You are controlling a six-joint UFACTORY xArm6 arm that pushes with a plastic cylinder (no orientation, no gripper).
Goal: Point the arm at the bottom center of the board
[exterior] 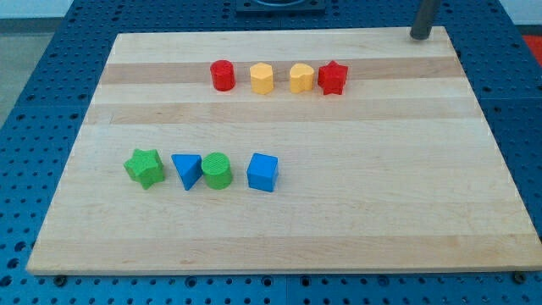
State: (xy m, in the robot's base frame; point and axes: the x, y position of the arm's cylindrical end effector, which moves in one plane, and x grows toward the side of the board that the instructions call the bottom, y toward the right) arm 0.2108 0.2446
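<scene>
Wooden table (339,220) fills the view, its bottom centre bare. Nearest runs a row: green star (145,167), blue triangle (186,170), green cylinder (217,170), blue cube (262,172). Farther up sit red cylinder (223,74), yellow hexagon (262,78), yellow heart (301,78) touching red star (333,78). My tip (419,37) rests at the top right corner, well apart from every block; there are no fingers.

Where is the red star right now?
The red star sits near the view's top, at the right end of the upper row, touching the yellow block beside it. My tip is farther right, at the board's top edge.
</scene>
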